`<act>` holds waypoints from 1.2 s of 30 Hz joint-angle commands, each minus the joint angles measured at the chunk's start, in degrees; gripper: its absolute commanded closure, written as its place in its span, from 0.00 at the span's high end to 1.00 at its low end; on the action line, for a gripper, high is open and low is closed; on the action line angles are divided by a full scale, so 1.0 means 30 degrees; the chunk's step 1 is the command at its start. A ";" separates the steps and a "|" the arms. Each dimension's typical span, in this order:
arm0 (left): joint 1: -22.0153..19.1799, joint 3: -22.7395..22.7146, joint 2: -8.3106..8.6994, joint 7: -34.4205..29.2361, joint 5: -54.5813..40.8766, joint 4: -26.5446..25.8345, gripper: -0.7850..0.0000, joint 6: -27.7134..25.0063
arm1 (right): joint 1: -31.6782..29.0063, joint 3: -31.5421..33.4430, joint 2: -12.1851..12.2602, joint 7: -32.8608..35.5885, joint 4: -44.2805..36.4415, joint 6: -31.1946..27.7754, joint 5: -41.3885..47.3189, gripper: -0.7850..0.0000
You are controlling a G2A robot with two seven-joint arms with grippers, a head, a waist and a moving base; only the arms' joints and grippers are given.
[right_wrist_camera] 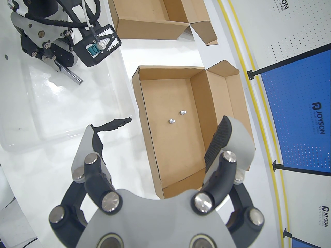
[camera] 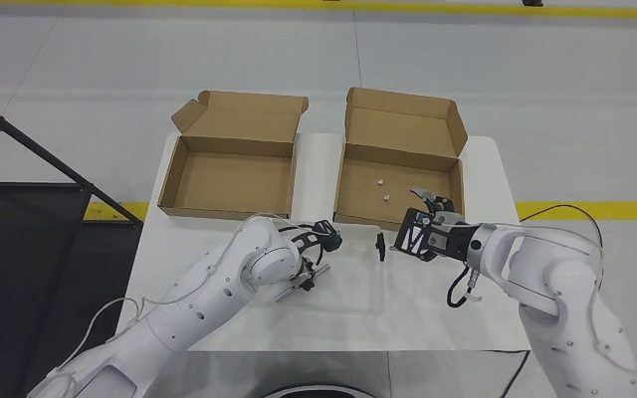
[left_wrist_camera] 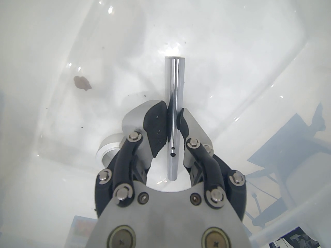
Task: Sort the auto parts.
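Chrome is the stuff of the task's thing here: a slim, straight metal rod (left_wrist_camera: 174, 99), round in section and mirror-bright, with a flat cut end and a small dark hole drilled through its side near the held end. The left gripper (left_wrist_camera: 170, 109) is clamped on it. Its two curved fingers carry black rubber pads that press the rod from both sides, roughly at mid-length, so that the free end sticks out past the fingertips. Rod and gripper hang over the inside of a clear plastic tray (right_wrist_camera: 38, 99), a shallow rectangular bin with rounded corners and glossy, see-through walls. A small dark speck (left_wrist_camera: 82, 82) lies on the tray's floor, well apart from the rod.

Just beside the tray, off one of its corners, the right gripper (right_wrist_camera: 159, 123) hangs with its fingers spread wide and nothing between them. One finger (right_wrist_camera: 219, 140) shows a ridged black pad. At the tip of the other is a ragged black strip (right_wrist_camera: 113, 123); whether it is attached to the finger cannot be told.

Two open cardboard boxes of plain brown corrugated board, lids folded back, stand just beyond the tray on the white table (camera: 398, 308). One box (right_wrist_camera: 178, 156) holds two small silver studs (right_wrist_camera: 183, 112) lying near each other on its floor. The other box (right_wrist_camera: 150, 30) stands near it, alongside the tray's far wall.
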 commanded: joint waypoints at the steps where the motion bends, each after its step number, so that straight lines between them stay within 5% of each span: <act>1: -0.0003 -0.0011 -0.0010 0.0018 -0.0030 0.0014 0.00 -0.0036 | -0.0002 0.0001 0.0000 0.0000 -0.0001 0.0000 0.0000 1.00; 13: 0.0539 -0.1731 0.0317 0.0858 -0.1273 -0.1661 0.00 -0.0281 | -0.0002 0.0001 0.0000 0.0000 -0.0001 0.0000 0.0000 1.00; 23: 0.2681 -0.6033 0.1196 0.3037 -0.2920 -0.4581 0.00 -0.0252 | -0.0002 0.0001 0.0000 0.0000 -0.0001 0.0000 0.0000 1.00; 36: 0.2760 -0.6134 0.1192 0.3476 -0.3004 -0.4596 0.00 -0.0165 | -0.0002 0.0001 0.0000 0.0000 -0.0001 0.0000 0.0000 1.00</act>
